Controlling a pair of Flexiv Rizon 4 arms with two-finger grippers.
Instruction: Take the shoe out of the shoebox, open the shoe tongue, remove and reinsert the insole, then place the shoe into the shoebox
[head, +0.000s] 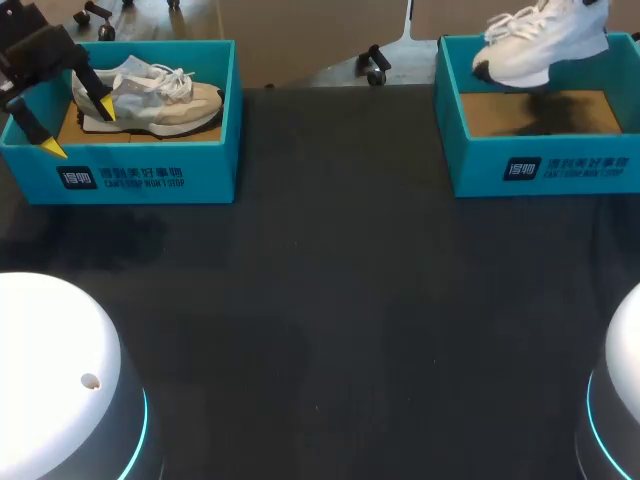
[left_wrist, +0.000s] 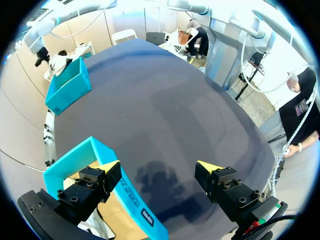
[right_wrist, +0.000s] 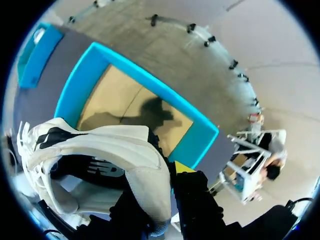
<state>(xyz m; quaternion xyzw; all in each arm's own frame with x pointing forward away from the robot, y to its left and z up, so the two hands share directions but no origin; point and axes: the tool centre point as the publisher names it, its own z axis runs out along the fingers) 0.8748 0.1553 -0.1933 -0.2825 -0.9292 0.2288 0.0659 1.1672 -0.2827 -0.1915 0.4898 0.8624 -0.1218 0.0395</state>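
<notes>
Hanging above shoebox, white shoe, heel pinched in right gripper (left gripper spread wide)

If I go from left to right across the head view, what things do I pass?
left end effector → grey shoe in the left shoebox → bare black table → white shoe above the right shoebox
</notes>
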